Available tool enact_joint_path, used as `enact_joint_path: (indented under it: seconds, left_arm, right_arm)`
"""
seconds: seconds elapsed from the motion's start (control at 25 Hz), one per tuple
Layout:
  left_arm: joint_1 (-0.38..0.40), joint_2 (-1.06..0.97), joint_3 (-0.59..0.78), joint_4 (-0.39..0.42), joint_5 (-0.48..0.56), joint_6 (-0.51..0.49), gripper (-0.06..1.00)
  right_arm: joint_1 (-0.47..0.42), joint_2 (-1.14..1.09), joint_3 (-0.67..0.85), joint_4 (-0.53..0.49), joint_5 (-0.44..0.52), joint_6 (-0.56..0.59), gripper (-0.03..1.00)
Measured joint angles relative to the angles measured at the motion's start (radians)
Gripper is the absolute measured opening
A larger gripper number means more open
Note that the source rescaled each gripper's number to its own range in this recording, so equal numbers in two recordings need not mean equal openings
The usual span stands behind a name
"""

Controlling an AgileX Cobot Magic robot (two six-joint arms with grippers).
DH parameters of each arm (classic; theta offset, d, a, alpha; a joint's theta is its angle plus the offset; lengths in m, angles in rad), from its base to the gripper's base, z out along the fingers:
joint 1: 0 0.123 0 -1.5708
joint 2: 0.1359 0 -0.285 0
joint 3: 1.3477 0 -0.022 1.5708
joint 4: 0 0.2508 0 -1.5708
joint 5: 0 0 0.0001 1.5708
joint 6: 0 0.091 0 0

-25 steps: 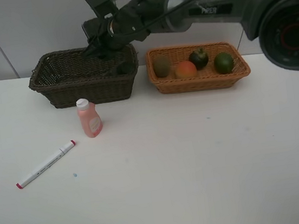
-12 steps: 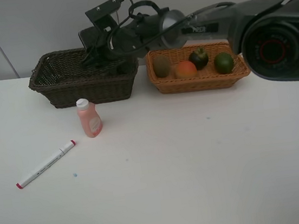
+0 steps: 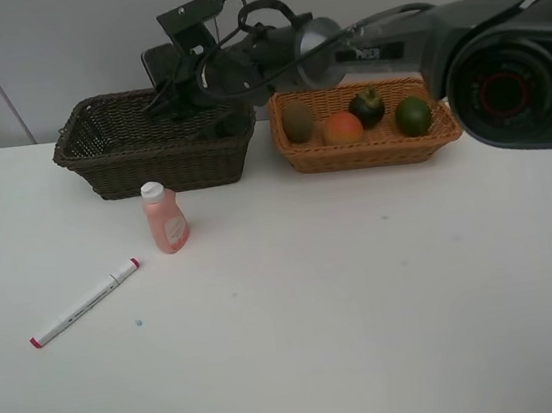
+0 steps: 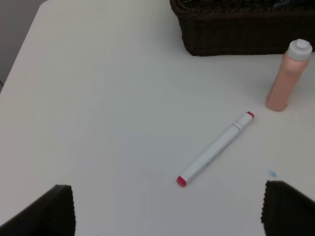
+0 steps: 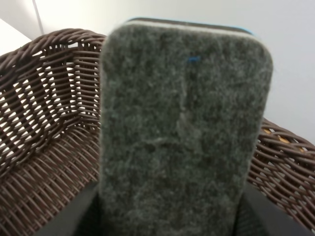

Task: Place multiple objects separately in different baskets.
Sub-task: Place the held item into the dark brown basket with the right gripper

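My right gripper point(image 3: 179, 89) reaches across to the dark brown basket point(image 3: 155, 168) and hangs over its back right part. In the right wrist view it is shut on the dark eraser point(image 5: 184, 128), whose grey felt face fills the picture above the basket's weave point(image 5: 44, 147). The pink bottle point(image 3: 165, 218) stands in front of that basket. The white marker point(image 3: 84, 303) lies at the front left. My left gripper point(image 4: 167, 211) is open above the table near the marker point(image 4: 215, 149) and the bottle point(image 4: 288, 78).
The light orange basket point(image 3: 370, 152) at the back right holds a kiwi point(image 3: 297, 121), a peach point(image 3: 343, 128), a mangosteen point(image 3: 367, 107) and a green fruit point(image 3: 413, 115). The right arm's big black joint hangs at the right edge. A wall runs close behind the baskets.
The right arm has swung a little to the left over the dark basket with the eraser in its grip, then nearly stopped. Bottle, marker and fruit have not moved.
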Motion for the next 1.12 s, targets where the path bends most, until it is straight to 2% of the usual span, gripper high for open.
enact_joint_path:
  seconds: [0.32, 0.56, 0.6, 0.68, 0.72, 0.8, 0.92, 1.12]
  left_arm:
    - [0.0, 0.0, 0.0, 0.0, 0.0, 0.0, 1.0]
    - [0.0, 0.0, 0.0, 0.0, 0.0, 0.0, 1.0]
    - [0.0, 0.0, 0.0, 0.0, 0.0, 0.0, 1.0]
    - [0.0, 0.0, 0.0, 0.0, 0.0, 0.0, 1.0]
    - [0.0, 0.0, 0.0, 0.0, 0.0, 0.0, 1.0]
    - [0.0, 0.0, 0.0, 0.0, 0.0, 0.0, 1.0]
    - [0.0, 0.0, 0.0, 0.0, 0.0, 0.0, 1.0]
    - [0.0, 0.0, 0.0, 0.0, 0.0, 0.0, 1.0]
  right_arm:
    - [0.0, 0.0, 0.0, 0.008, 0.058, 0.0, 0.31]
    - [-0.01, 0.0, 0.0, 0.028, 0.06, 0.0, 0.33]
    - [-0.012, 0.0, 0.0, 0.029, 0.054, 0.0, 0.4]
    - [-0.013, 0.0, 0.0, 0.029, 0.031, 0.0, 0.67]
    - [-0.013, 0.0, 0.0, 0.029, 0.019, 0.0, 0.78]
    - [-0.013, 0.0, 0.0, 0.029, 0.005, 0.0, 0.92]
    - [-0.013, 0.0, 0.0, 0.029, 0.001, 0.0, 0.98]
    - [-0.013, 0.0, 0.0, 0.029, 0.001, 0.0, 0.99]
